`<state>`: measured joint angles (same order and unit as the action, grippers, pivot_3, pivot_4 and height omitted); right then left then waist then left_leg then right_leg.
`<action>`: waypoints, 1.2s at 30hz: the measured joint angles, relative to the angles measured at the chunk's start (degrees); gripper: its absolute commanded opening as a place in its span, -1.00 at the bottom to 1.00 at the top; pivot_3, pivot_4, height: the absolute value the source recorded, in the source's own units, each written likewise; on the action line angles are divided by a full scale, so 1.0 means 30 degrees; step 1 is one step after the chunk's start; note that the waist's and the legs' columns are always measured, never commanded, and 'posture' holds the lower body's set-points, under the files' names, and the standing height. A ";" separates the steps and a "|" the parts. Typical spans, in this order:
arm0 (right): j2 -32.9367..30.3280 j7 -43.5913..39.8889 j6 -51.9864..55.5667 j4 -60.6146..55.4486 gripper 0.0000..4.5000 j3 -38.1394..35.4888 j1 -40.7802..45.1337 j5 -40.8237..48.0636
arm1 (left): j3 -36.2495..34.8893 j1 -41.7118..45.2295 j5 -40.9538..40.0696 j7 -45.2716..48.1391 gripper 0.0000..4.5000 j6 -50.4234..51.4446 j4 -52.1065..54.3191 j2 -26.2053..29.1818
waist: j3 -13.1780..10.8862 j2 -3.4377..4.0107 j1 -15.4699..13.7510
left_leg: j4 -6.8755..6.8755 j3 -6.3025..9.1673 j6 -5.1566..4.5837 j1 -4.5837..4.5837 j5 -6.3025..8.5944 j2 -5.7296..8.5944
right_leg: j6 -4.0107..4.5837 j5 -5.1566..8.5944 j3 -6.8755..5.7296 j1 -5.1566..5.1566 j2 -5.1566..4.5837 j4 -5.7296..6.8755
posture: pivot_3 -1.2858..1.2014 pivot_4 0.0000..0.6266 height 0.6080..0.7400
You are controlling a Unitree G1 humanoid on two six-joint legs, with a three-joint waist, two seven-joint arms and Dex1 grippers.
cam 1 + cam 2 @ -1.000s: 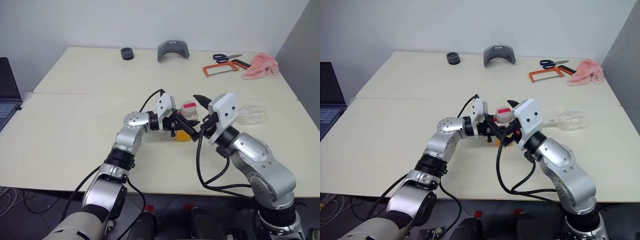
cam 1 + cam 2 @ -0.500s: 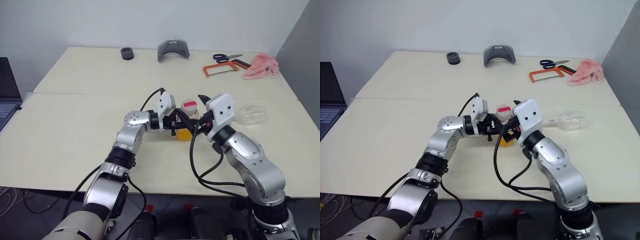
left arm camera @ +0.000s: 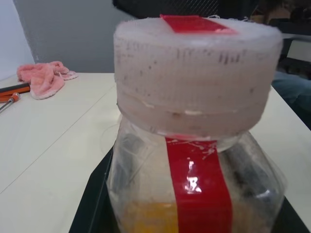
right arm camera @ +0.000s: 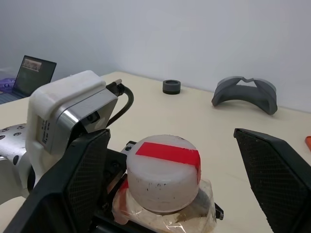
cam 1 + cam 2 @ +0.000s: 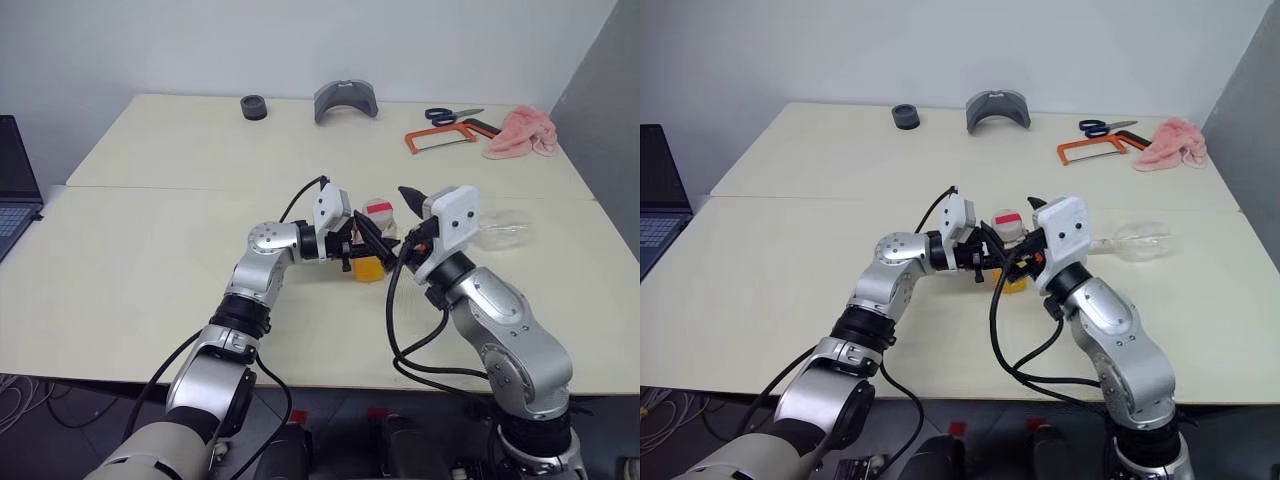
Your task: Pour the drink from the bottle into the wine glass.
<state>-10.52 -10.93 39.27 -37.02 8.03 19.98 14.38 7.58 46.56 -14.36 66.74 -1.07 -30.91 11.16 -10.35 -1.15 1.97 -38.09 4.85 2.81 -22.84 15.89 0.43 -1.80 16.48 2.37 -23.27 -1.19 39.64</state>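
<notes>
The left gripper [image 5: 362, 247] clamps the bottle [image 4: 164, 191]; the right gripper [image 4: 172, 172], spread wide, straddles its cap [image 4: 163, 172]. Closing off-centre could tip the bottle, spilling drink [image 5: 367, 268].

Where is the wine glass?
The wine glass lies on its side on the table, on the robot's right, just beyond the right gripper.

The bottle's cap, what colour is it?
The cap looks whitish with a red strip across its top, best seen in the right wrist view.
</notes>
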 measured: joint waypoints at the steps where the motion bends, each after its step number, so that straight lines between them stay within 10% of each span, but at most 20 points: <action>1: -0.0003 0.0006 0.0000 0.0097 0.93 0.0018 0.0023 -0.0077 | 0.0000 -0.0005 0.0000 0.0001 -0.25 0.0000 0.0022 0.0003 | 0.0000 0.0000 -0.0001 | 0.0000 -0.0002 0.0000 0.0000 0.0000 0.0000 | 0.0000 0.0000 0.0001 0.0000 0.0000 0.0000 | 0.03 -0.52 1.00; 7: -0.0130 -0.0028 0.0063 0.0654 0.85 0.0146 0.0198 -0.0485 | 0.0000 -0.0222 0.0018 0.0004 -0.25 0.0003 0.0364 0.0038 | 0.0000 0.0000 -0.0001 | 0.0001 -0.0004 0.0001 0.0001 0.0000 0.0000 | 0.0000 0.0000 0.0001 0.0000 0.0000 0.0000 | 0.03 -0.52 1.00; 15: 0.0062 -0.0263 0.0035 0.0736 -0.17 0.0550 0.0382 -0.0507 | 0.0012 -0.0287 0.0054 -0.0106 -0.25 0.0164 0.0457 0.0040 | 0.0000 0.0000 -0.0002 | 0.0000 0.0001 -0.0003 0.0000 0.0002 -0.0001 | 0.0000 0.0000 -0.0001 0.0000 -0.0001 0.0000 | 0.03 -0.52 1.00; 22: -0.0702 -0.1377 -0.0540 0.0770 -0.17 0.0532 0.0383 -0.0320 | 0.0041 -0.0332 0.0012 0.0162 -0.25 0.0249 0.0758 0.0145 | 0.0000 0.0001 0.0001 | 0.0000 -0.0007 -0.0004 0.0001 0.0002 0.0001 | 0.0000 0.0000 0.0000 0.0000 0.0000 -0.0002 | 0.03 -0.52 1.00; 31: -0.7648 -1.3250 -0.1992 0.5338 -0.17 -0.0300 0.4538 0.4305 | 0.1111 0.0100 -0.0370 0.4187 -0.25 0.1012 0.1237 0.1480 | -0.0005 -0.0001 0.0047 | -0.0010 -0.0064 -0.0026 0.0007 0.0011 0.0000 | 0.0002 0.0000 -0.0033 0.0027 0.0026 -0.0021 | 0.03 -0.52 1.00; 36: -0.8653 -1.4753 -0.0399 0.6117 -0.17 -0.0844 0.5604 0.5844 | 0.1301 0.0648 -0.0360 0.4698 -0.26 0.0940 0.0985 0.1369 | -0.0005 -0.0001 -0.0006 | 0.0004 -0.0057 -0.0025 -0.0002 0.0011 -0.0012 | 0.0003 0.0000 -0.0024 0.0021 0.0003 -0.0030 | 0.03 -0.52 1.00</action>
<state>-36.48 -55.19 38.07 -18.66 5.50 36.79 31.92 11.48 48.50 -15.44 80.84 1.75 -27.95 15.27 -10.37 -1.16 1.95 -38.08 4.68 2.73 -22.84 15.93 0.39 -1.79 16.48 2.29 -23.20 -1.18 39.55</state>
